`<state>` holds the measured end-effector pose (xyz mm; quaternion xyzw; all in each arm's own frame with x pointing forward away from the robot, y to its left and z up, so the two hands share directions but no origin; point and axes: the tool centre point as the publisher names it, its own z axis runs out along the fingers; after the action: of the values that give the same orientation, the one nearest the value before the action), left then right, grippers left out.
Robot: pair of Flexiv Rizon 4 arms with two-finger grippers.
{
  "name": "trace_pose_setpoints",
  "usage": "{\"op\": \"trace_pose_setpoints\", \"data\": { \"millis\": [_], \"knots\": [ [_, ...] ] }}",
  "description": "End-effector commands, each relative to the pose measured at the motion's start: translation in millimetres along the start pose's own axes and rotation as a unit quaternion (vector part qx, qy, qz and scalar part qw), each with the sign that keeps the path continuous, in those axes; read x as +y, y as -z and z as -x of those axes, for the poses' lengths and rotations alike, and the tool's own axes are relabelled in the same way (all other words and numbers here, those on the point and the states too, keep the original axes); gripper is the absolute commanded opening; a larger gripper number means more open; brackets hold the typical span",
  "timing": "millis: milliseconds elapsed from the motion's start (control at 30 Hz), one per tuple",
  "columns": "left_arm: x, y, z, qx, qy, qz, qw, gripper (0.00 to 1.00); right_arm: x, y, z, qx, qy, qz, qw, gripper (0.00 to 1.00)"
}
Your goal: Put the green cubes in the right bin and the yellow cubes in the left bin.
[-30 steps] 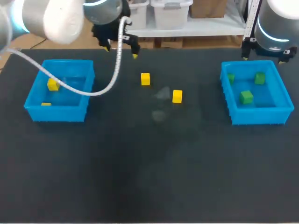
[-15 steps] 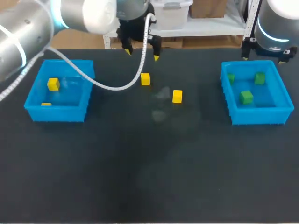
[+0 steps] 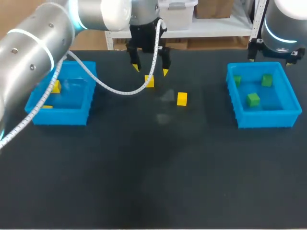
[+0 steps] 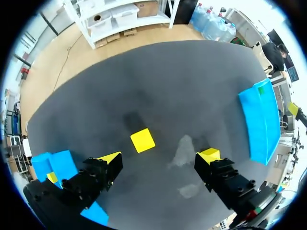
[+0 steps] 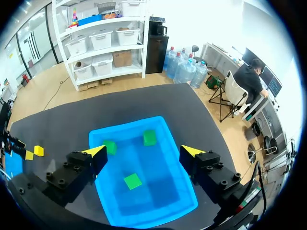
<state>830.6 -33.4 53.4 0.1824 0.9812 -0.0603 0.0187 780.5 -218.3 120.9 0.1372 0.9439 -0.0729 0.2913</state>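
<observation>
A: While the left tool (image 3: 150, 70) hangs over the surface (image 3: 144, 167), where does the nearest yellow cube (image 3: 149, 81) lie?

B: It lies on the surface below the tool, just ahead of the gap between the fingers (image 4: 108, 160), touching neither. The tool is released. A second yellow cube (image 3: 182, 98) lies apart from it, toward the right bin (image 3: 264, 120).

A: And the right tool (image 5: 144, 150)?

B: It hovers released above the right bin, where three green cubes (image 3: 253, 99) lie. Two yellow cubes (image 3: 56, 86) lie in the left bin (image 3: 62, 117).

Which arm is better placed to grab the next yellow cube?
Left: the left gripper, open, hangs above a loose yellow cube; the right gripper sits away over the right bin.
</observation>
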Motion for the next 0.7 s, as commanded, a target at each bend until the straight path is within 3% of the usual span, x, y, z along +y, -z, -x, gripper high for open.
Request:
{"op": "trace_pose_setpoints", "data": {
  "millis": [33, 500, 700],
  "knots": [
    [3.5, -8, 3.4, 0.007, 0.008, -0.007, 1.000, 1.00, -1, 1, -2, -0.003, -0.001, 0.001, 1.000, 1.00],
    [8.3, -35, -2.3, 0.018, 0.043, -0.011, 0.999, 1.00, -1, 1, -2, -0.003, -0.001, 0.001, 1.000, 1.00],
    [6.5, -41, 0.4, 0.013, 0.085, -0.040, 0.995, 1.00, -1, 1, -2, -0.003, -0.001, 0.001, 1.000, 1.00]
  ]
}}
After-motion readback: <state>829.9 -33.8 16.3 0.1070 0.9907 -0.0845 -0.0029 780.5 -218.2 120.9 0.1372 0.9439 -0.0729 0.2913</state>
